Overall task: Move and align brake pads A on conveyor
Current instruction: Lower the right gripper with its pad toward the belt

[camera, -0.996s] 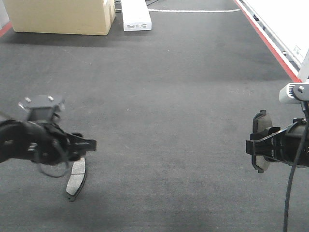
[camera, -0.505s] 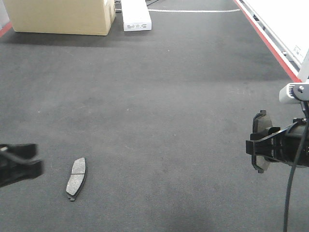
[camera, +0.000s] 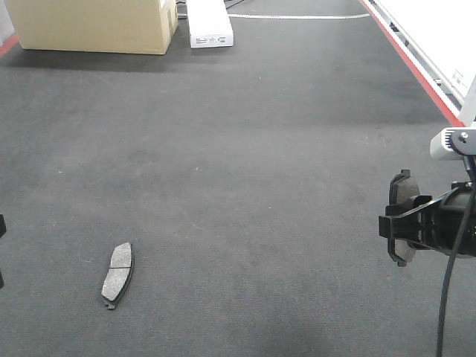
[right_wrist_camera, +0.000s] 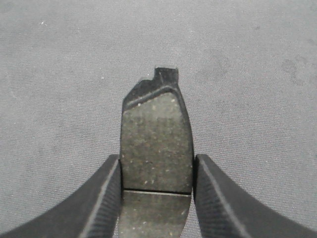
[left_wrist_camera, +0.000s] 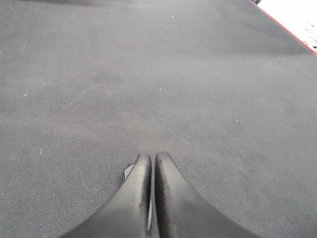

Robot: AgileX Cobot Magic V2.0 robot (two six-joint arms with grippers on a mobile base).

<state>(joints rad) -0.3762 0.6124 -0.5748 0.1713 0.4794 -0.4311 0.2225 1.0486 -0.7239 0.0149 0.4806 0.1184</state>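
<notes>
One brake pad (camera: 117, 275) lies flat on the dark conveyor belt (camera: 260, 149) at the near left, free of any gripper. In the left wrist view my left gripper (left_wrist_camera: 152, 157) is shut and holds nothing; a corner of that pad (left_wrist_camera: 128, 172) peeks out beside its left finger. In the front view the left arm is almost off the left edge. At the right my right gripper (camera: 398, 223) hangs above the belt, shut on a second brake pad (camera: 405, 192) held on edge. The right wrist view shows this pad (right_wrist_camera: 156, 129) clamped across its width at the cross groove by the gripper (right_wrist_camera: 156, 161).
A cardboard box (camera: 93, 26) and a long white box (camera: 208, 22) stand at the far left end of the belt. A red edge strip (camera: 416, 67) runs along the right side, with a white surface beyond it.
My left arm has pulled away to the left, nearly out of the front view, leaving the pad lying on the belt. The right arm and its pad have not moved.
</notes>
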